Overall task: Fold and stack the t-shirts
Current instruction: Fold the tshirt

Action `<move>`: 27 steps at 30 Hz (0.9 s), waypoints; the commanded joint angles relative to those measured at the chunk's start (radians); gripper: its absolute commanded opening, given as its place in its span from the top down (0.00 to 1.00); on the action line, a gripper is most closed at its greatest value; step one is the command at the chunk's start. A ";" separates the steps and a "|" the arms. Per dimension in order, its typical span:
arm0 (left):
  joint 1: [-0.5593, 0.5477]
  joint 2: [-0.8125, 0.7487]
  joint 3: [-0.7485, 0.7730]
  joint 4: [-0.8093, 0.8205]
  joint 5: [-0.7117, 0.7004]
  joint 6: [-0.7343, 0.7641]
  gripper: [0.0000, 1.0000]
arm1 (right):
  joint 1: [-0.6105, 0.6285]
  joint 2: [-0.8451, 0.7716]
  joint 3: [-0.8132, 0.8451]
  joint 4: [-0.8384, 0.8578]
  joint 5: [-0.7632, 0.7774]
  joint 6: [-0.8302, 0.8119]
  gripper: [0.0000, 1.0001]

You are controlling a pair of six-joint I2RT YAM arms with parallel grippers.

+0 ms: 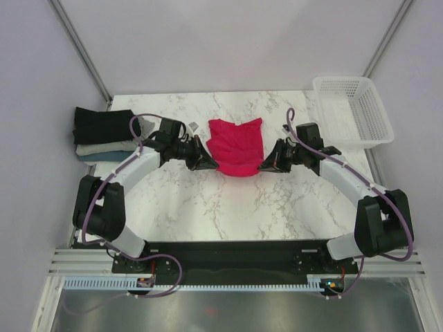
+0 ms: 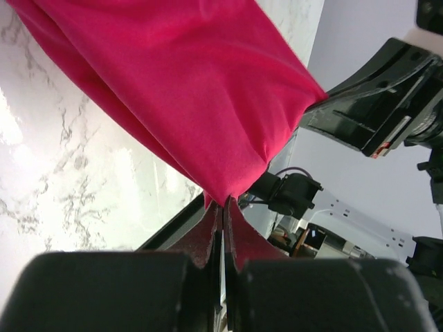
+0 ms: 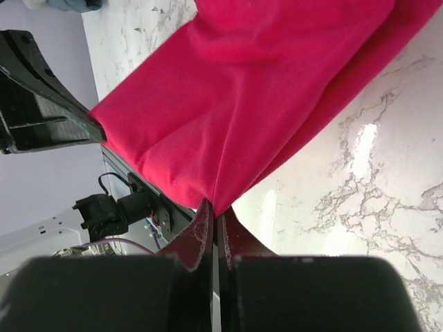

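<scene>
1. My left pincer [image 1: 208,164] is clamped shut on the near-left corner of the crimson t-shirt [image 1: 237,146]. In the left wrist view the cloth is pinched right at the tips and fans out beyond them.
2. My right pincer [image 1: 265,164] is clamped the same way on the near-right corner. The shirt spans betw. the two pincers. Its near edge is lifted, and the far part seems to rest on the marble worktop [image 1: 208,207] beyond both.
3. Step in hand, as I judge it: a fold, carrying the near edge over the far part.
4. To do it well, I should move both pincers together at the same height & pace, so the edge betw. them runs taut w/o sag or twist.
5. I shouldn't spread the pincers hard, since so thin a pinch could slip out.
6. I should lay the edge down low & square before letting go. Soft cloth will likely wrinkle if dropped.
7. The stack of folded t-shirts [image 1: 104,135] (black on top, pale, then blue) sits well outboard of my left pincer. That is prob. where this shirt goes next.
8. A white mesh basket [image 1: 353,111] sits well outboard of & beyond my right pincer, and isn't needed here.
</scene>
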 commanded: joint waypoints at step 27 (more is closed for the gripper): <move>0.120 0.716 0.901 0.068 -0.210 0.178 0.96 | -0.049 0.746 0.849 0.179 0.147 -0.069 1.00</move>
